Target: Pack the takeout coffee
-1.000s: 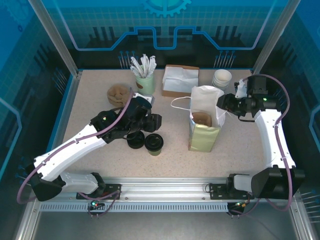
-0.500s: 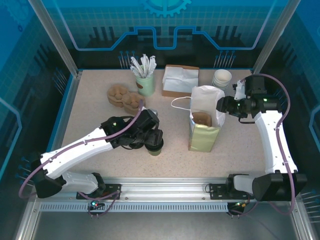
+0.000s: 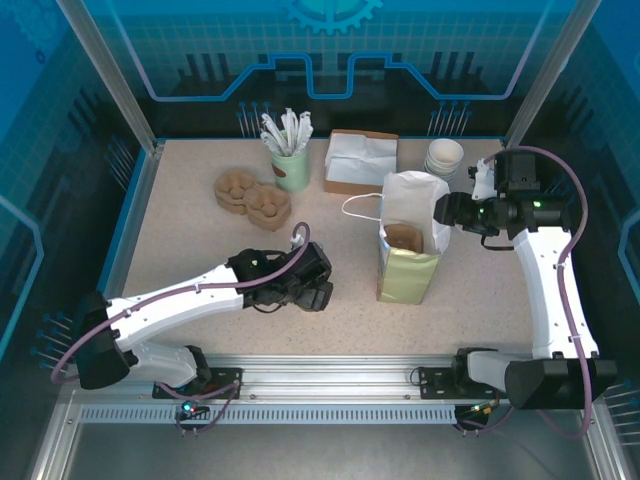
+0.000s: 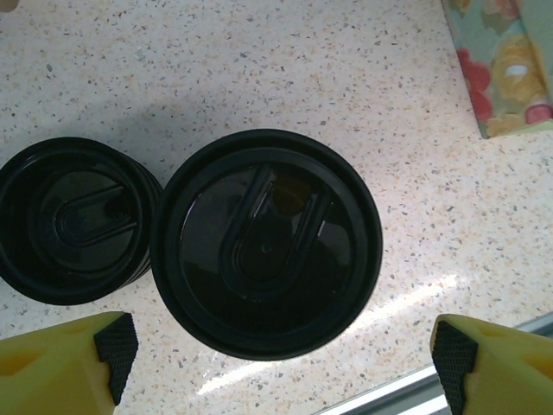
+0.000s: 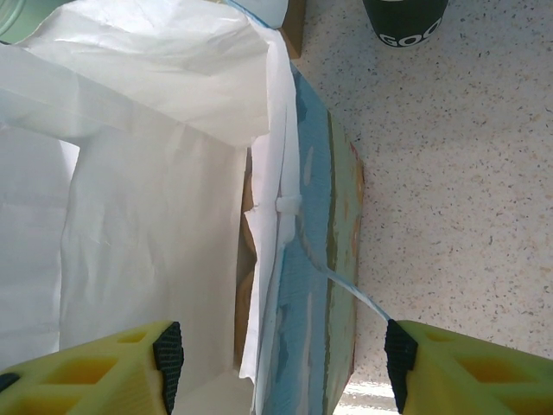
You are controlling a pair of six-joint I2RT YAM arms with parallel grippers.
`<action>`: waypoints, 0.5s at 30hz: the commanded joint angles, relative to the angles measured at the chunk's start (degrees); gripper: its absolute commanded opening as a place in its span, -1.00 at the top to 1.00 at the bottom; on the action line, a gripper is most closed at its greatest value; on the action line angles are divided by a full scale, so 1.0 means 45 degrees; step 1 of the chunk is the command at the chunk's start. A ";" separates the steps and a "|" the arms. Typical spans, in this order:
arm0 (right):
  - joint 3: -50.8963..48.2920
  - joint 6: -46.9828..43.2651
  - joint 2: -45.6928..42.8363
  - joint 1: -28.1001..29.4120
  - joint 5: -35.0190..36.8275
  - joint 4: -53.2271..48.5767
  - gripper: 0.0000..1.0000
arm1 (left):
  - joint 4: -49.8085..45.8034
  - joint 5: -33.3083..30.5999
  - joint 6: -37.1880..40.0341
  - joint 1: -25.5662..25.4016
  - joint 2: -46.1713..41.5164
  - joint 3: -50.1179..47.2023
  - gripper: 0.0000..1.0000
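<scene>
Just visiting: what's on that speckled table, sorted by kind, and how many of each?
Pale green paper bag: 1
Paper coffee cup with round black plastic lid: 1
Low stack of black lids: 1
Stack of white lidless cups: 1
Green cup of white wrapped sticks: 1
Cardboard box of white paper: 1
Cluster of brown moulded-pulp cup carriers: 1
Total: 7

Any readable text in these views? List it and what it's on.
"GOO": white letters on the dark green cup at the right wrist view's top edge; the word runs on out of sight, last letter uncertain.
Nothing else: the paper bag carries a wordless print, the black lids only a moulded U.
</scene>
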 commanded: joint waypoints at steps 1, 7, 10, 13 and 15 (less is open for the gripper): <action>0.0280 -0.0276 -0.0201 0.0103 -0.0209 -0.0267 -0.30 | 0.0634 -0.0461 -0.0030 -0.0025 0.0150 -0.0365 -0.82; 0.0226 -0.0306 -0.0160 0.0103 -0.0394 -0.0227 -0.31 | 0.1050 -0.0469 -0.0134 -0.0022 0.0345 -0.0610 -0.81; 0.0224 -0.0353 -0.0179 0.0083 -0.0420 -0.0233 -0.31 | 0.1114 -0.0607 -0.0177 -0.0007 0.0472 -0.0631 -0.77; 0.0220 -0.0393 -0.0180 0.0055 -0.0512 -0.0246 -0.31 | 0.1075 -0.0724 -0.0292 0.0055 0.0636 -0.0650 -0.73; 0.0219 -0.0408 -0.0179 0.0025 -0.0556 -0.0222 -0.31 | 0.1092 -0.0749 -0.0382 0.0095 0.0695 -0.0684 -0.72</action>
